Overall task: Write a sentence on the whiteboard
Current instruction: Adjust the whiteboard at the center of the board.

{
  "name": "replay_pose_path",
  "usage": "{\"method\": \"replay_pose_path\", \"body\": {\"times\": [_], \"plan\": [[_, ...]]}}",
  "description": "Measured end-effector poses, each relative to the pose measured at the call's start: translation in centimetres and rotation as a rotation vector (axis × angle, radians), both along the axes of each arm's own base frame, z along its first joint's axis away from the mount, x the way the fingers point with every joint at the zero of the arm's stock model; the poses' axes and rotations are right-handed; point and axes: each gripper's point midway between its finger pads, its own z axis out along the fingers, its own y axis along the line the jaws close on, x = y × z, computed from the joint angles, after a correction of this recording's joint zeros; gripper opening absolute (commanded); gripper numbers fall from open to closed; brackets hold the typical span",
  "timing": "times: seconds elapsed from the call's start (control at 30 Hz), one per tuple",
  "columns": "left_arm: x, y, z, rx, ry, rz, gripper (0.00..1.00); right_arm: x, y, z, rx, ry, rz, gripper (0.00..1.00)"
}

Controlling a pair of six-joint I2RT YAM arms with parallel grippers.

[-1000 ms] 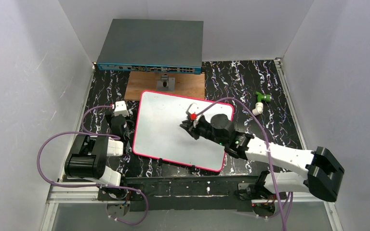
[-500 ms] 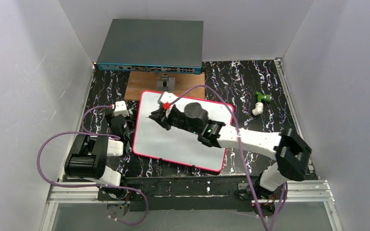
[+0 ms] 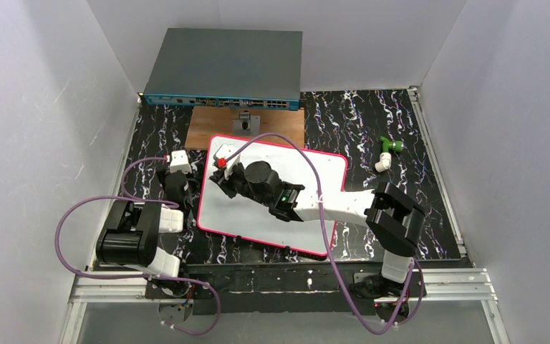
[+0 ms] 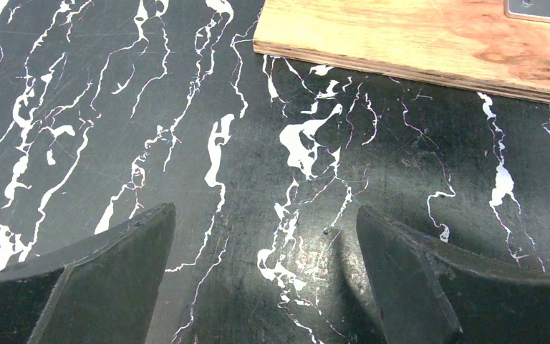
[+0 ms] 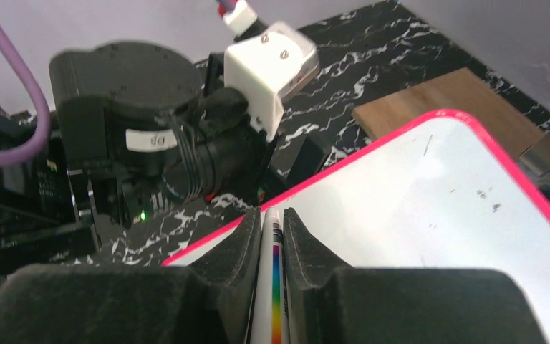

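Seen from above, the single large white, pink-rimmed rectangular whiteboard [image 3: 315, 175] lies long side across the table. The right gripper [image 3: 220, 177] hangs over its far left corner, so the bare surface, with no writing visible, stretches rightward. In the left wrist view the left gripper [image 4: 263, 215] gapes empty over the black marbled tabletop [image 4: 114, 107]; in the right wrist view the right jaws clamp one white rainbow-striped marker [image 5: 272, 287].

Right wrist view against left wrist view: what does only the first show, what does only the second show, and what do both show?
Only the right wrist view shows the whiteboard, with no red writing on the part in view, the marker clamped in the shut right end effector, and the left arm beyond the board's rim. Only the left wrist view shows the bare tabletop between the left end effector's open fingers. Both show the black marbled table and the wooden board.
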Motion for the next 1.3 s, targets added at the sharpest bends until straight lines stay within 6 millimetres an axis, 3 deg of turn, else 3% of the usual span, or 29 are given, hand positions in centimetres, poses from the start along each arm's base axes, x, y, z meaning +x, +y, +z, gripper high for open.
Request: {"method": "replay_pose_path", "body": {"times": [0.1, 0.33, 0.5, 0.77, 0.87, 1.13, 1.3], "plan": [[0.0, 0.0, 0.0, 0.0, 0.0, 0.0, 0.98, 0.4, 0.2, 1.3, 0.031, -0.017, -0.018, 0.01], [0.0, 0.0, 0.0, 0.0, 0.0, 0.0, 0.98, 0.7, 0.0, 1.5, 0.036, -0.018, -0.035, 0.01], [0.0, 0.0, 0.0, 0.0, 0.0, 0.0, 0.98, -0.1, -1.1, 1.8, 0.024, -0.003, -0.033, 0.01], [0.0, 0.0, 0.0, 0.0, 0.0, 0.0, 0.98, -1.7, -2.7, 4.3, 0.069, 0.004, -0.009, 0.01], [0.0, 0.0, 0.0, 0.0, 0.0, 0.0, 0.98, -2.0, -3.2, 4.2, 0.07, 0.011, -0.006, 0.01], [0.1, 0.1, 0.4, 0.004, -0.019, 0.013, 0.98, -2.7, -4.8, 1.4, 0.015, 0.045, -0.005, 0.01], [-0.4, 1.1, 1.8, 0.024, -0.055, 0.093, 0.98, -3.1, -5.3, 2.5, 0.036, 0.038, 0.003, 0.01]]}}
